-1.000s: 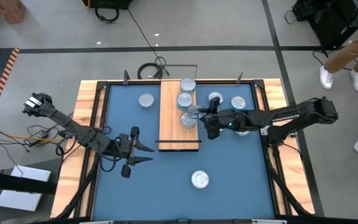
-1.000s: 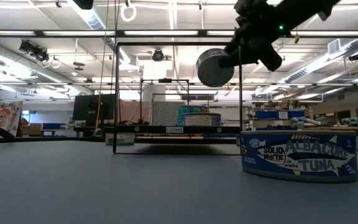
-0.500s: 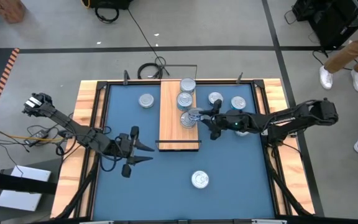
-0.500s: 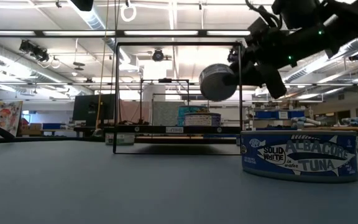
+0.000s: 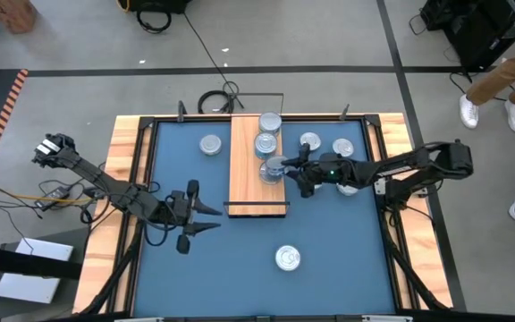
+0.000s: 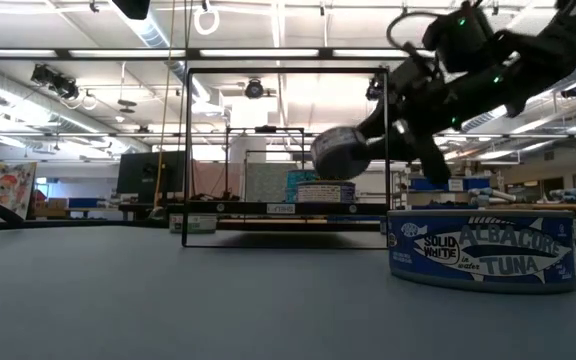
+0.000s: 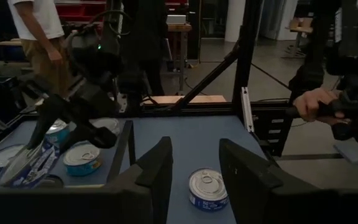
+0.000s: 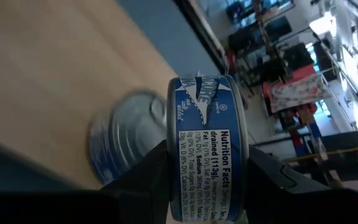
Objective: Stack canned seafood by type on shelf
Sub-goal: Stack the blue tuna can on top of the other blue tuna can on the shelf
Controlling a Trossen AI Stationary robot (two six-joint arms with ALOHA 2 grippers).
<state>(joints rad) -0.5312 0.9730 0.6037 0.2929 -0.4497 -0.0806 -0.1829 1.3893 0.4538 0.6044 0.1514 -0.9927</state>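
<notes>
Blue-labelled tin (image 8: 208,149) is clamped between the fingers of the right gripper (image 5: 280,166), held tilted, lid mostly up, and carried in the air over the shelf (image 5: 249,192), just above the tin (image 5: 270,173) nearest the shelf's middle; in the low view the held tin (image 6: 340,153) is seen well clear of the tabletop (image 5: 347,233). Three tins are lined up along the far half of the shelf, toward the tabletop's far edge; the near half of the board is bare wood. Loose tins are left on the blue surface: one (image 5: 210,144) near the far-left corner, two (image 5: 342,148) just right of the shelf by the far edge, one (image 5: 287,258) toward the near edge. The left gripper (image 5: 206,219) is parked high over the tabletop left of the shelf's near end, fingers partly apart, nothing held. Handling, as judged: tin is rigid, small and fairly dense, so crushing is not a concern; the metal rim and glossy label are likely slippery, so a grip across the flat faces or square across the diameter is preferred. Since the tin is held tilted, it would have to be turned flat before release, or sliding off the stack is to be expected. The type of the tin underneath cannot be read from these views.
</notes>
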